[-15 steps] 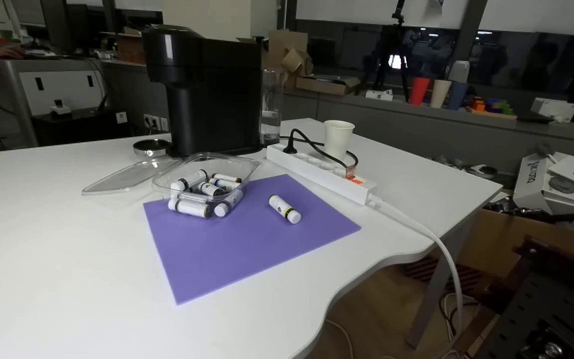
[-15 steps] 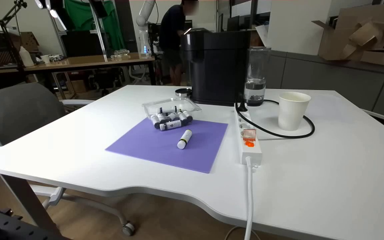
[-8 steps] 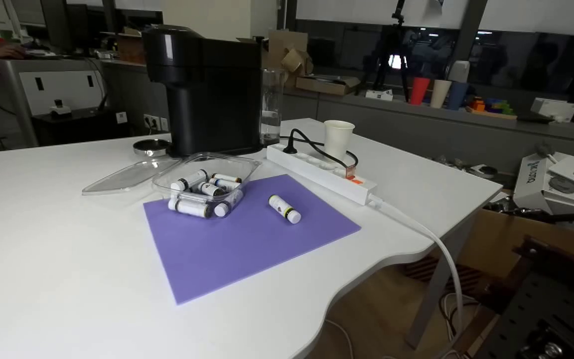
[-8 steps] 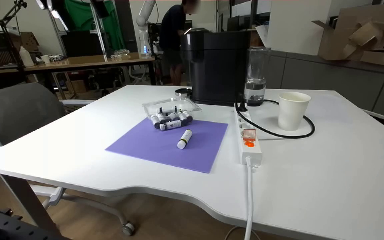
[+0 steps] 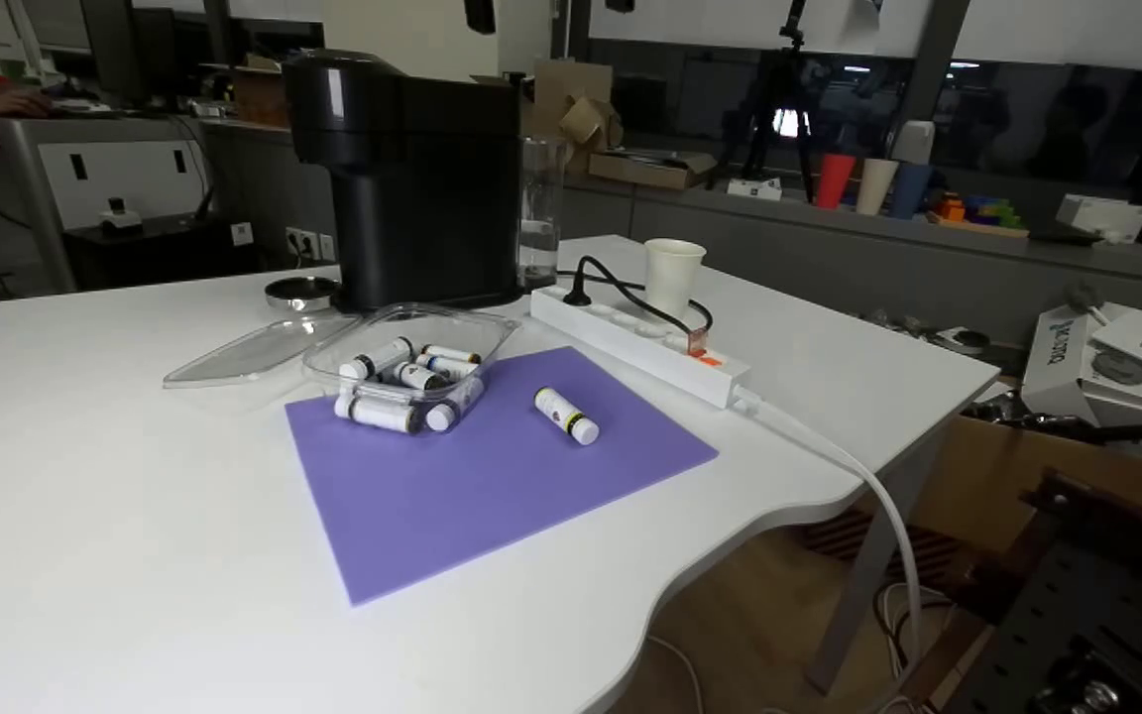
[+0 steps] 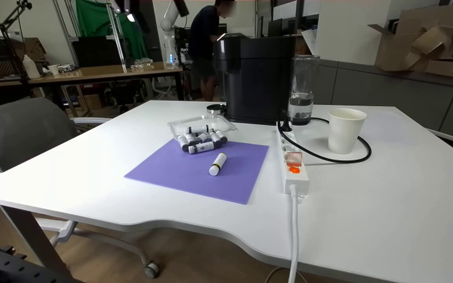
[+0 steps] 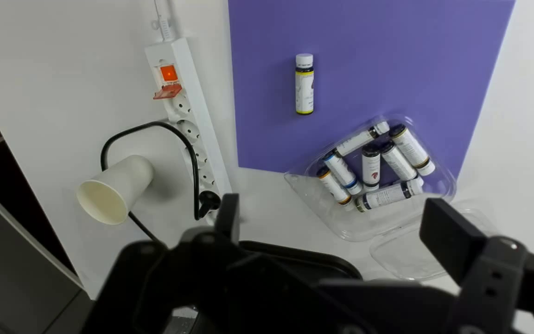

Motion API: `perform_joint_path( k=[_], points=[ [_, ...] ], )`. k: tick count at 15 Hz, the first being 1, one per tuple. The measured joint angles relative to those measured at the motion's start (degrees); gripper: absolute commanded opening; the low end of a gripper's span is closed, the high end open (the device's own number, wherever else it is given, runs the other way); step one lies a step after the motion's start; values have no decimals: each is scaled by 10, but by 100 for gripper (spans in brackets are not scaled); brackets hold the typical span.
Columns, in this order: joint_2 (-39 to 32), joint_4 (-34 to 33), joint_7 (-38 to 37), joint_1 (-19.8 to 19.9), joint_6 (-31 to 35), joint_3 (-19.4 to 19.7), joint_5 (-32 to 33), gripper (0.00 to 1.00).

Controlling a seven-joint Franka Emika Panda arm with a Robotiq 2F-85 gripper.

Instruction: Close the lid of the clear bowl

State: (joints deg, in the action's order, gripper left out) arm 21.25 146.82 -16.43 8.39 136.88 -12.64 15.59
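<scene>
Fingers nearer flat, clear lid.

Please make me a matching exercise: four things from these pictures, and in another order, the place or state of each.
1. lid
2. purple mat
3. white cup
4. clear bowl

A. with several small bottles inside
B. upright beside the power strip
C. open, beside the clear bowl
D. partly under the clear bowl

Right pairs: 1-C; 2-D; 3-B; 4-A

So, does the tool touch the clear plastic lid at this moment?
Apart. An exterior view shows a wide gap: the tool hangs at the picture's top edge, while the clear plastic lid lies far below.
</scene>
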Motion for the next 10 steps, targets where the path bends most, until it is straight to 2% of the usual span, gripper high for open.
perform_joint_path(
  k=[4,10],
  points=[
    [-138,-112,57,-8,-19,21,35,100],
    [-328,-290,212,-72,-83,49,36,100]
  ],
)
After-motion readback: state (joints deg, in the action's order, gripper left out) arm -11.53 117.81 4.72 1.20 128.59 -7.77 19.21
